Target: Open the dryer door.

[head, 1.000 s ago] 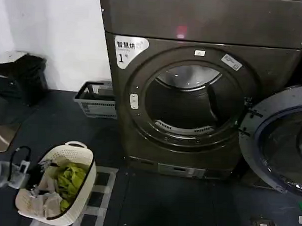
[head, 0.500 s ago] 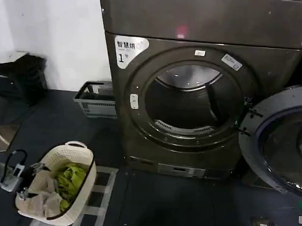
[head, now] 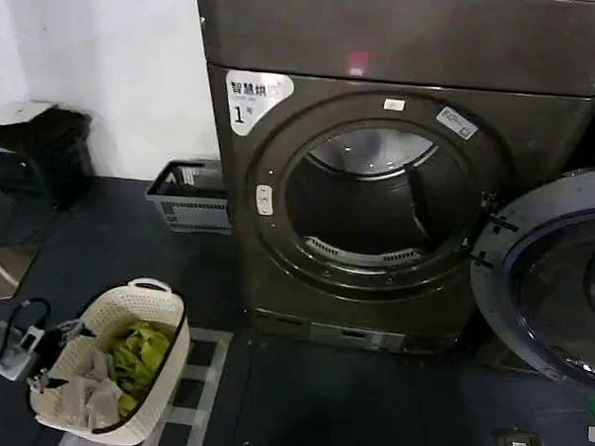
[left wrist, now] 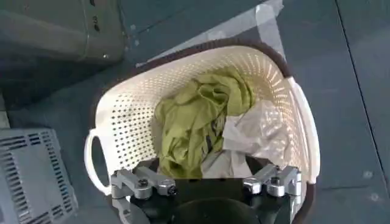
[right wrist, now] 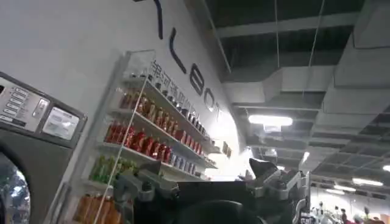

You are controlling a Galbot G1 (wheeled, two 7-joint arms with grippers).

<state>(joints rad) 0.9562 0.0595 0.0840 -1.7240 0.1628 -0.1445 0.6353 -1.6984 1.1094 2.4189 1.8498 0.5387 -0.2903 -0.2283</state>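
Change: left gripper [head: 37, 362] has drawn back leftward from the laundry basket [head: 163, 360].
Left gripper: fingers spread, grasping nothing.
Dryer door [head: 550, 278]: swung fully open, right of the dryer [head: 379, 167].
Floor [head: 309, 401]: dark.
Wall [head: 117, 67]: white.
Right gripper [right wrist: 213, 182]: raised, fingers apart.

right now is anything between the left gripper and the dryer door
Nothing blocks it, but they are far apart. The left gripper hangs open over the laundry basket at the robot's left, while the dryer door already stands swung open on the right of the dryer, with bare floor between.
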